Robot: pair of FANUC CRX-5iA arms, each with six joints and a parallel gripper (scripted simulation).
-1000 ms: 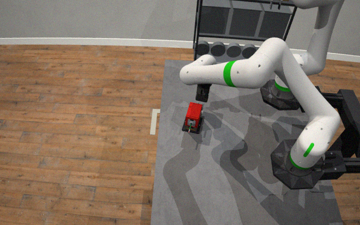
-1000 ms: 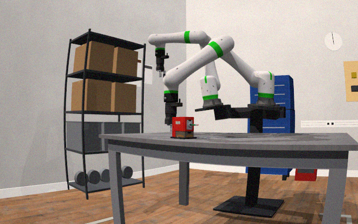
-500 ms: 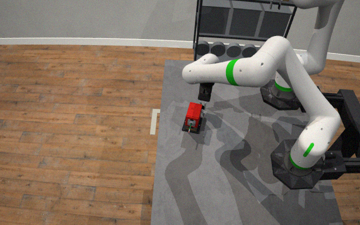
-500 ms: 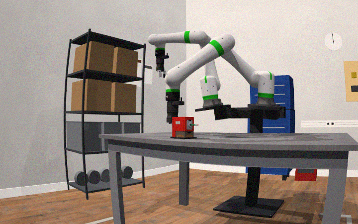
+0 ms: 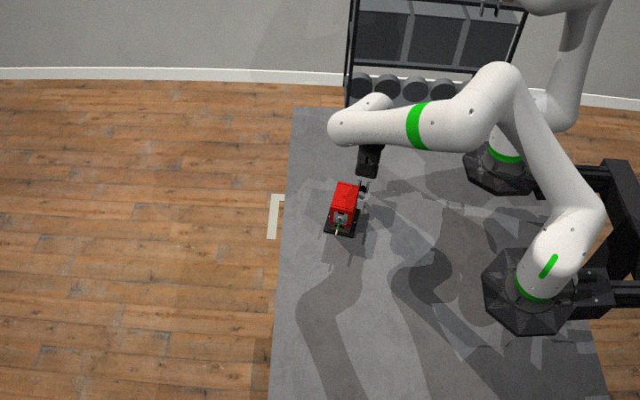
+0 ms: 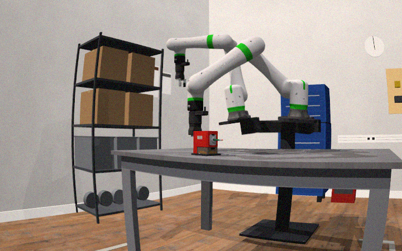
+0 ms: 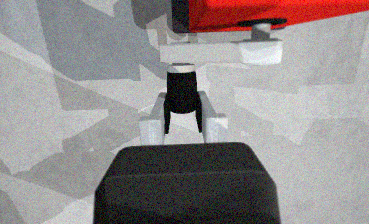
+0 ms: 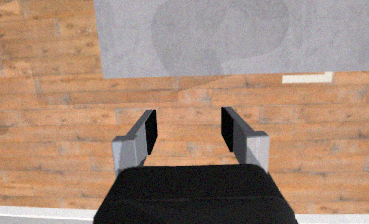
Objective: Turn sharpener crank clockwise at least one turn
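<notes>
The red sharpener (image 5: 346, 194) (image 6: 200, 141) (image 7: 265, 7) stands upright on the table, with a green pencil (image 5: 338, 227) (image 6: 219, 140) in its front. The grey crank arm (image 7: 205, 53) extends left from its axle in the left wrist view, ending at the black knob (image 7: 181, 90) (image 5: 363, 188). My left gripper (image 7: 182, 104) (image 5: 364, 185) is shut on the knob, beside the sharpener's crank side; its fingers are hidden behind the sharpener in the exterior view. My right gripper (image 8: 188, 121) (image 6: 182, 83) (image 5: 490, 8) is open and empty, high up and away from the sharpener.
The grey table (image 5: 312, 348) (image 6: 336, 159) (image 8: 125, 50) carries the sharpener near one edge. A shelf rack (image 6: 94, 149) with boxes stands behind the table. In the top view, the left arm reaches over the table from its black mount (image 5: 628, 223).
</notes>
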